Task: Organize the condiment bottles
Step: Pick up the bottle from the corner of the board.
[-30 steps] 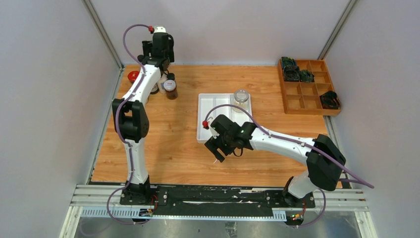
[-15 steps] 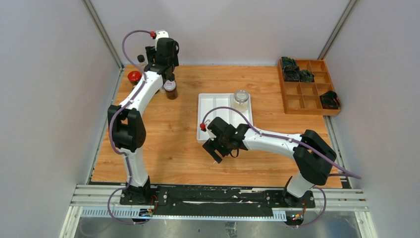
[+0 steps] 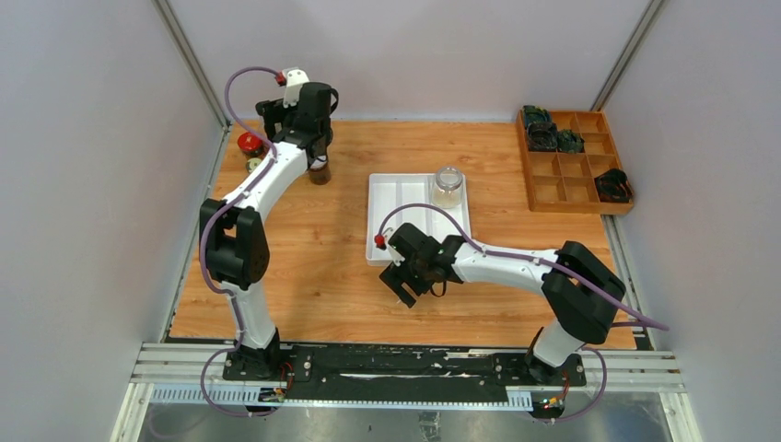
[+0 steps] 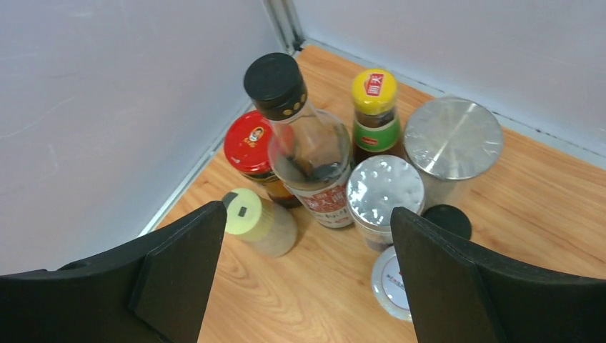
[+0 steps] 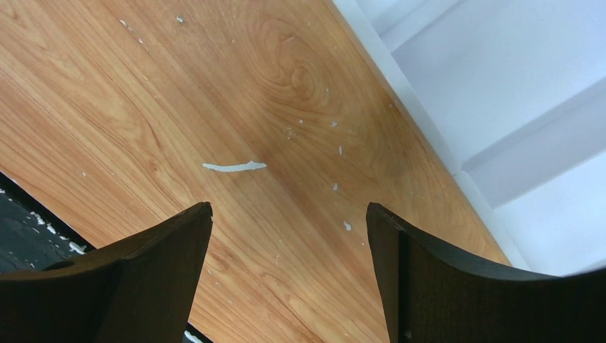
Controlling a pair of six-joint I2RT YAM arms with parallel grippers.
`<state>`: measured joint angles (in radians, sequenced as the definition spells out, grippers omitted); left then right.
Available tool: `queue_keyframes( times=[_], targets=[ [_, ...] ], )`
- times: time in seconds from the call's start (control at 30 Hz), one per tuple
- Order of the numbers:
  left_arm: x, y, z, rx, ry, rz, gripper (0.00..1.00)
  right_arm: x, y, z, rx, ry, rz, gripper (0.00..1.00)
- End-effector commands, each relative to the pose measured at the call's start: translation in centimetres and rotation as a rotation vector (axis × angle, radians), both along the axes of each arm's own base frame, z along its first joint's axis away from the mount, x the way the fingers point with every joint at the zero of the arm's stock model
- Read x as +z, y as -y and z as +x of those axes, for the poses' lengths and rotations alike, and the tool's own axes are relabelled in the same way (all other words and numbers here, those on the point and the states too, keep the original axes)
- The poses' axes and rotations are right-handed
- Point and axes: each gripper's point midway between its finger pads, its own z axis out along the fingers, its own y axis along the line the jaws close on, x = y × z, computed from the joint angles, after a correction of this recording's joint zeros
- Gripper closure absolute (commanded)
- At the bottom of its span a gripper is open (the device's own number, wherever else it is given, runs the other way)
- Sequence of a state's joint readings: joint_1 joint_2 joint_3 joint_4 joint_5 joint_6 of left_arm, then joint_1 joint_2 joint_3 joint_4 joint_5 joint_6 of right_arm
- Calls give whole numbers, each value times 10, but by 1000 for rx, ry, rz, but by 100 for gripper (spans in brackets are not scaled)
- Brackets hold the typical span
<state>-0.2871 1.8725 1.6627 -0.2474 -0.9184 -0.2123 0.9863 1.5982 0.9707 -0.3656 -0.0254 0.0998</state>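
Note:
The condiment bottles crowd the far left corner. In the left wrist view I see a tall black-capped bottle (image 4: 275, 86), a red-lidded jar (image 4: 246, 143), a yellow-capped green-labelled bottle (image 4: 374, 93), two silver-lidded jars (image 4: 453, 137) (image 4: 384, 189) and a pale-capped shaker (image 4: 246, 214). My left gripper (image 4: 307, 209) hangs open above them, holding nothing. One clear jar (image 3: 448, 184) stands in the white tray (image 3: 396, 207). My right gripper (image 3: 402, 281) is open over bare wood by the tray's near left corner.
A wooden compartment box (image 3: 571, 161) with dark objects sits at the far right. The side wall (image 4: 107, 107) runs close behind the bottle cluster. The tray's white rim (image 5: 429, 107) lies just beyond my right gripper (image 5: 289, 207). A brown jar with a white lid (image 4: 391, 282) stands by the cluster.
My left wrist has shifted a little towards me above the bottle cluster. The right gripper has come down slightly by the tray's corner. Neither has taken hold of anything.

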Motion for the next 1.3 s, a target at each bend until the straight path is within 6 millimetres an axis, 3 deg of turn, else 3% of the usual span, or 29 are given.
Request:
queue_keyframes(
  times=[0.0,0.17,0.67,0.9,1.0,1.13,1.27],
  targets=[
    [31,-16,-6,129,134,39,8,-5,5,-9,23,-11,-12,15],
    [29,-21,-2,164,199,66,8,-5,11,-13,12,-13,-14,15],
    [-12,-62,36,224,192,35,15,-15,24,-22,-3,-47,-50,15],
    [-14,-68,50,195,199,20,18,-19,21,-25,0,-70,-53,16],
    [-11,-71,54,184,209,15,28,-22,21,-26,0,-81,-60,16],
    [-8,-73,59,173,210,20,53,-24,20,-27,0,-90,-62,16],
    [-10,-76,60,178,203,24,57,-26,20,-29,3,-97,-69,16]
  ],
)
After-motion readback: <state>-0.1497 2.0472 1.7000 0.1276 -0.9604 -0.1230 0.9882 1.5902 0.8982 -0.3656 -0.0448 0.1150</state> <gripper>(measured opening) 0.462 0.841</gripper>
